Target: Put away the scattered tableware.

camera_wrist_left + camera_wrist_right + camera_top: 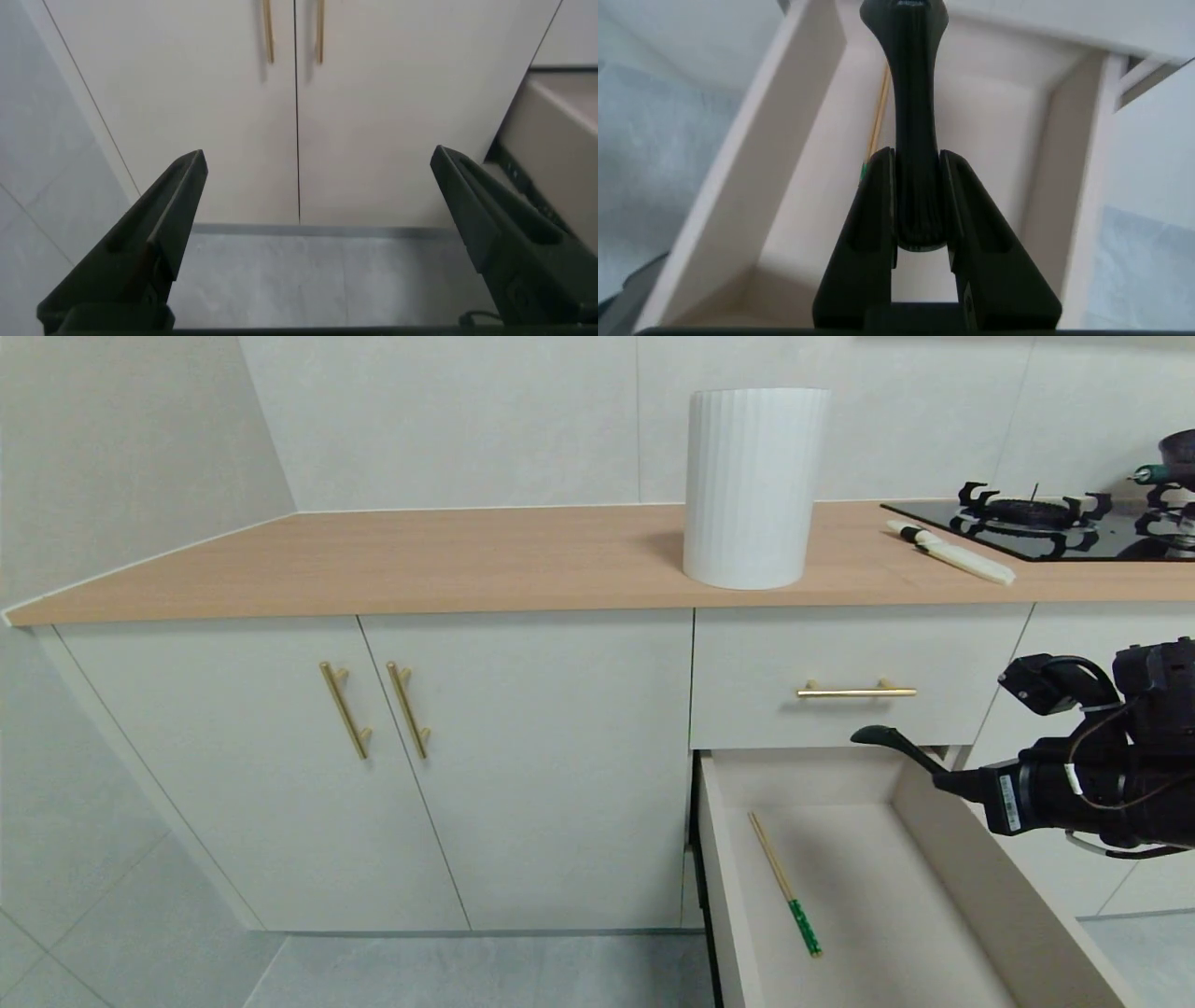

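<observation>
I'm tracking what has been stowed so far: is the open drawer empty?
No, chopsticks with green ends lie on the floor of the open drawer.

The right arm [1120, 784] comes in from the robot's right side, held low, its wrist about level and pointing across toward the left. The right tool [948, 782] has its two fingers [868, 215] pressed together on the handle of a black utensil [882, 739], which sticks straight out past the fingertips. The left tool [318, 159] has its fingers [173, 210] spread wide apart, with nothing between them.
</observation>
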Controlling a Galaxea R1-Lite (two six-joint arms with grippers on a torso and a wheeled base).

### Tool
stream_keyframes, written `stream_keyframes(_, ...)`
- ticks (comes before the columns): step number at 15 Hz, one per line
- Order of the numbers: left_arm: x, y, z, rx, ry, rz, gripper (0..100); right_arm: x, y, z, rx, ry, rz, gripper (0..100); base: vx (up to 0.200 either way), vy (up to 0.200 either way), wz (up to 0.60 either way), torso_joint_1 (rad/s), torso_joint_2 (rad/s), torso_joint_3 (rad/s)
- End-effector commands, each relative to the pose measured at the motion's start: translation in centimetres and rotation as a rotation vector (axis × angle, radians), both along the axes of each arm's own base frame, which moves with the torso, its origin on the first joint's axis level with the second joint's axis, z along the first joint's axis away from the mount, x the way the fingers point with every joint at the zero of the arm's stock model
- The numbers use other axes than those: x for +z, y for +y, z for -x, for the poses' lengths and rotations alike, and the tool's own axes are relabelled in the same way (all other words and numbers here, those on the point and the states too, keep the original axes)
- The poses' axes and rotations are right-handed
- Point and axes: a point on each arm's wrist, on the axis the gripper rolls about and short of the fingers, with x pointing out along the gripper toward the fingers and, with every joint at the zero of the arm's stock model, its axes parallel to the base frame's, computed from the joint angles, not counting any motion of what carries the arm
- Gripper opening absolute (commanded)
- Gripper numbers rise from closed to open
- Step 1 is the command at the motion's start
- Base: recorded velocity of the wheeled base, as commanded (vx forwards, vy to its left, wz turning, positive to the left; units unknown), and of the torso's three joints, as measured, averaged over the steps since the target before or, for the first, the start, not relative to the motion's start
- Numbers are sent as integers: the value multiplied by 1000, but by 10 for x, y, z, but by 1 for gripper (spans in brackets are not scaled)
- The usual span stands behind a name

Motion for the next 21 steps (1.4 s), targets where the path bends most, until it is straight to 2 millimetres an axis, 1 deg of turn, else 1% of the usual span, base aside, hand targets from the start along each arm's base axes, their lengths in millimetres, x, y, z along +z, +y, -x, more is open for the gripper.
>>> stream_keyframes(1, 0, 0, 0, 0, 0, 0, 100, -4, 0, -2, 8, 12, 12, 0, 0, 0, 0, -41, 163, 115)
stream_keyframes(4, 0, 0, 0, 0, 0, 0, 100, -7, 1, -2, 18, 20, 23, 0, 0, 0, 0, -8, 42, 24)
stream_keyframes(6, 0, 0, 0, 0, -1, 0, 100, -13, 3, -6, 24, 44, 27, 0, 0, 0, 0, 0, 0, 0)
stream_keyframes(9, 0, 0, 0, 0, 0, 0, 100, -47, 9, -26, 31, 166, 48, 0, 0, 0, 0, 0, 0, 0)
stream_keyframes(10, 0, 0, 0, 0, 0, 0, 100, -56, 10, -31, 32, 195, 52, 0, 0, 0, 0, 0, 0, 0)
stream_keyframes(12, 0, 0, 0, 0, 0, 0, 100, -94, 13, -57, 18, 279, 57, 0, 0, 0, 0, 0, 0, 0)
stream_keyframes(13, 0, 0, 0, 0, -1, 0, 100, -103, 14, -60, 16, 296, 57, 0, 0, 0, 0, 0, 0, 0)
stream_keyframes(14, 0, 0, 0, 0, 0, 0, 100, -125, 15, -68, -2, 328, 64, 0, 0, 0, 0, 0, 0, 0)
stream_keyframes(17, 0, 0, 0, 0, -1, 0, 100, -161, 16, -82, -58, 338, 99, 0, 0, 0, 0, 0, 0, 0)
stream_keyframes(18, 0, 0, 0, 0, 0, 0, 100, -172, 16, -85, -70, 335, 99, 0, 0, 0, 0, 0, 0, 0)
stream_keyframes(21, 0, 0, 0, 0, -1, 0, 100, -184, 16, -89, -99, 326, 90, 0, 0, 0, 0, 0, 0, 0)
